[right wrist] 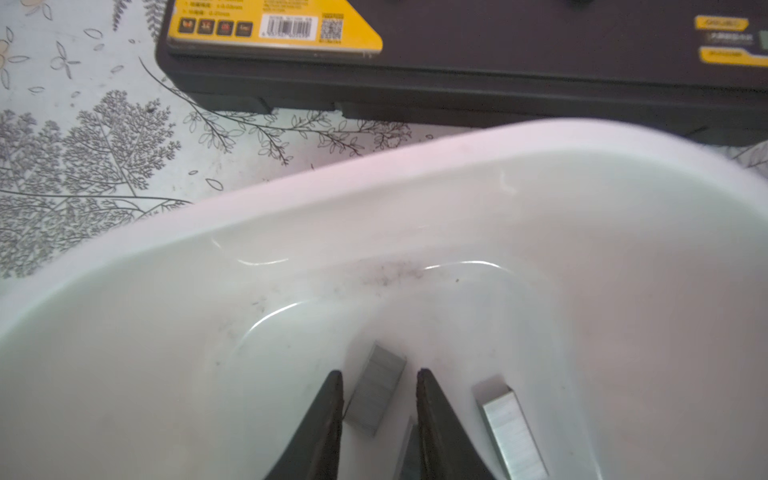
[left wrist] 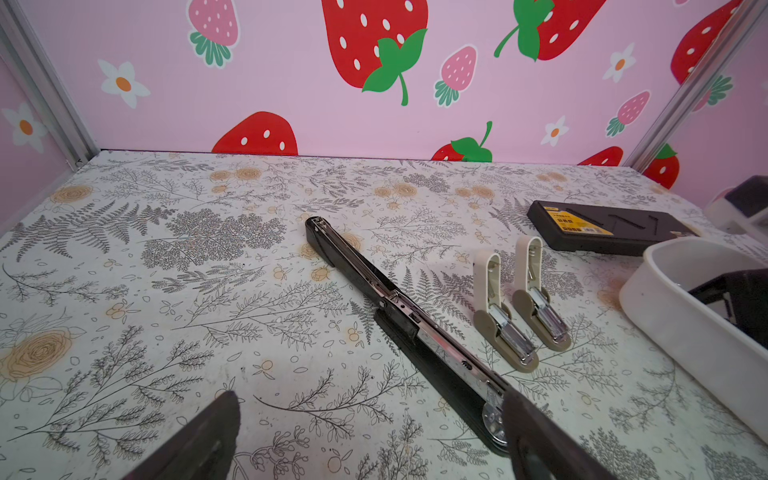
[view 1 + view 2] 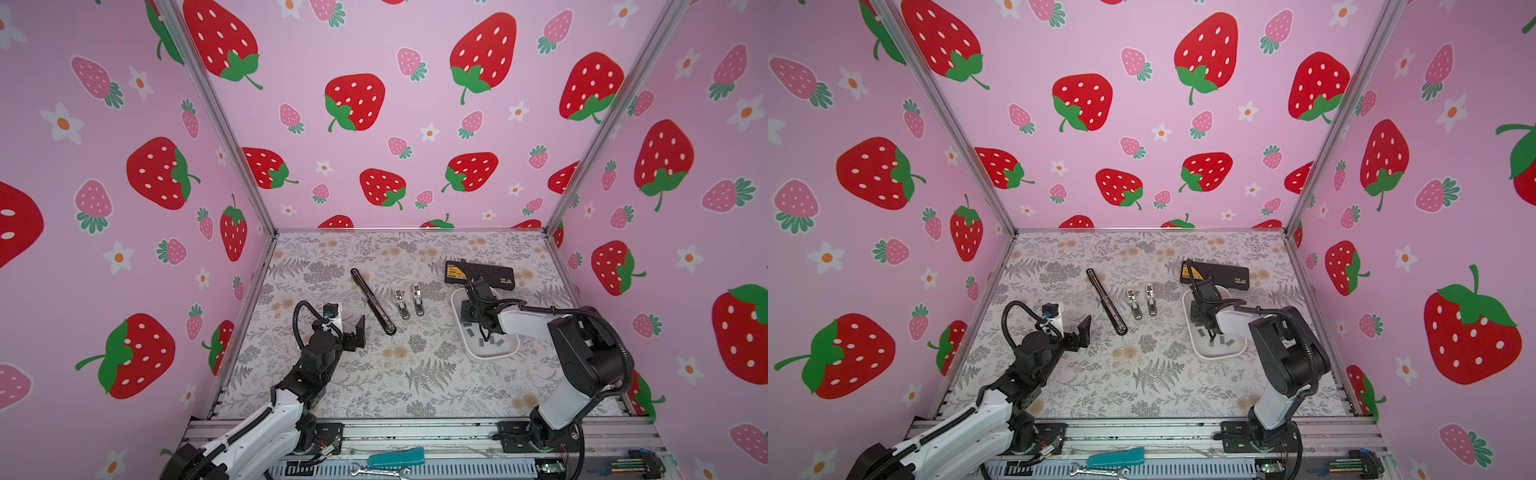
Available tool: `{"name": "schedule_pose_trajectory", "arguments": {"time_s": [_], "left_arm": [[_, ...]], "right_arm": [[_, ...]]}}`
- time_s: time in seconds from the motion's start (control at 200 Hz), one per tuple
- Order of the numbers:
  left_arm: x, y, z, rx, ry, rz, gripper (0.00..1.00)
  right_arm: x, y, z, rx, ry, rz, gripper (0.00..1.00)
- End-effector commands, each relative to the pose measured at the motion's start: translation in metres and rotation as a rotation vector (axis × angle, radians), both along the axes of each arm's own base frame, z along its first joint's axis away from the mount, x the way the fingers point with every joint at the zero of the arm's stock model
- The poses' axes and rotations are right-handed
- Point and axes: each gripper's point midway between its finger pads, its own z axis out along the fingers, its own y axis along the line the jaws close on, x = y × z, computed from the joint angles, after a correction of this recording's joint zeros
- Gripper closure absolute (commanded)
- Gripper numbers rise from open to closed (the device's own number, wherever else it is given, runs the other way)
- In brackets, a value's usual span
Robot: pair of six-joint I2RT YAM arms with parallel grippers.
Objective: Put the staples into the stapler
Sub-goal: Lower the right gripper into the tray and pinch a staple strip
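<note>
Inside white tray (image 1: 415, 147): staple pickup.
Right gripper (image 1: 378, 371) straddles staple strip (image 1: 376, 392), jaws unclamped; next: pinch squarely, lift. Left gripper (image 2: 370, 399) wide, empty.

No word or number can be read. At the top of the right wrist view, the black case (image 1: 478, 79) bears a yellow label (image 1: 365, 41) with a barcode (image 1: 289, 27), a QR code (image 1: 331, 29) and four small icons (image 1: 216, 27). All its lettering is blurred.

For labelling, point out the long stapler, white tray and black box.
long stapler (image 3: 372, 301), in a top view, mid-length
white tray (image 3: 490, 354), in a top view, near rim
black box (image 3: 496, 275), in a top view, lid
</note>
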Motion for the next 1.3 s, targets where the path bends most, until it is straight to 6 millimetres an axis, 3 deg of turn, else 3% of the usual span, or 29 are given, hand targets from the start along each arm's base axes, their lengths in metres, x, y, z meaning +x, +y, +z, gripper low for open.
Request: {"name": "schedule_pose_trajectory", "arguments": {"time_s": [0.0, 0.515, 0.85, 1.145, 1.291], "left_arm": [[-0.001, 0.0, 0.004, -0.015, -0.028, -0.001, 0.01], [-0.002, 0.001, 0.004, -0.016, -0.031, 0.001, 0.01], [-0.003, 0.001, 0.004, -0.016, -0.031, -0.001, 0.01], [-0.003, 0.001, 0.004, -0.017, -0.033, 0.0, 0.01], [-0.003, 0.001, 0.004, -0.017, -0.033, -0.001, 0.01]], "right_arm": [[0.005, 0.01, 0.001, 0.011, -0.004, 0.008, 0.68], [0.008, 0.008, -0.012, -0.052, 0.021, -0.005, 0.71], [0.007, 0.005, -0.02, -0.106, 0.031, -0.015, 0.82], [0.003, -0.001, -0.018, -0.142, 0.026, -0.03, 0.82], [0.0, -0.001, -0.02, -0.151, 0.03, -0.026, 0.76]]}}
